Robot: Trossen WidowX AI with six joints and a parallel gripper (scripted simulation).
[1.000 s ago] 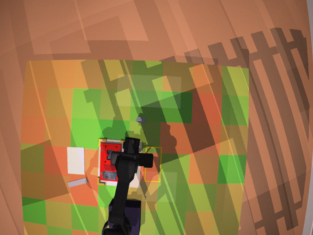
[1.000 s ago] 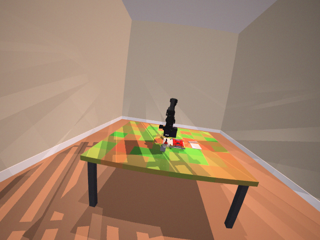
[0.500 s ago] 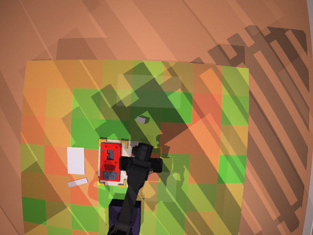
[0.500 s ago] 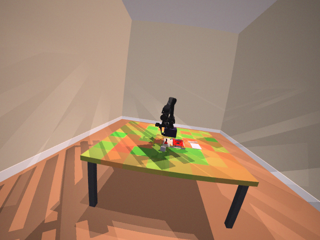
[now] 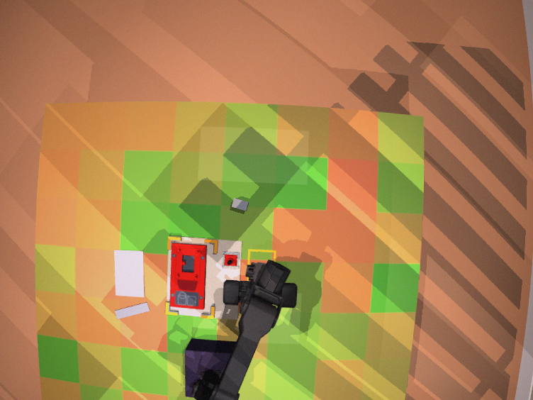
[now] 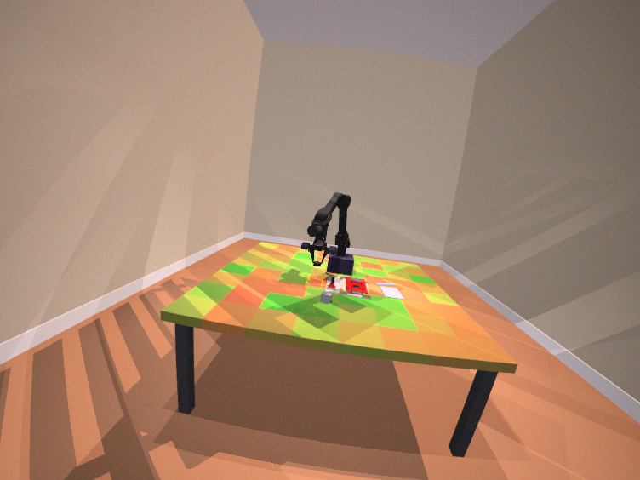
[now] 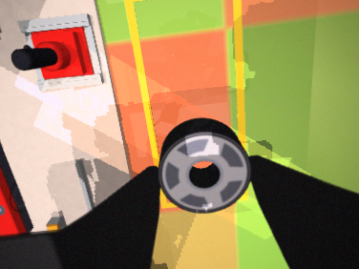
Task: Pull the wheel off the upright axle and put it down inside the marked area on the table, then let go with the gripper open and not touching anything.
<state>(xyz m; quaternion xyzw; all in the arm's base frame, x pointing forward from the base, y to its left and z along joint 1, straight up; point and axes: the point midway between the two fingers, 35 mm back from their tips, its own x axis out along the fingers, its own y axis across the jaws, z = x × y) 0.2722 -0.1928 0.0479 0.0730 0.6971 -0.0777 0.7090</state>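
The wheel (image 7: 202, 147), a black tyre with a grey spoked face, sits between the black fingers of my gripper (image 6: 317, 263) (image 7: 202, 170), which is shut on it. The wheel is off the axle and held above the table. The top view shows the gripper only from above, with the wheel hidden under it. The upright black axle (image 5: 230, 261) (image 7: 34, 58) stands bare on its red base, left of the gripper. The marked area is a yellow outline (image 5: 261, 250) (image 7: 240, 72); in the wrist view the wheel overlaps its near end. The gap below the wheel cannot be judged exactly.
A pale board (image 5: 220, 246) carries the axle base and a red box (image 5: 199, 258) (image 6: 357, 285). A small grey block (image 5: 239, 204) (image 6: 326, 297) lies beyond the board. A white sheet (image 5: 129, 273) (image 6: 391, 291) and a strip (image 5: 132, 310) lie left. A purple block (image 5: 197, 361) (image 6: 340, 265) is by the arm's base.
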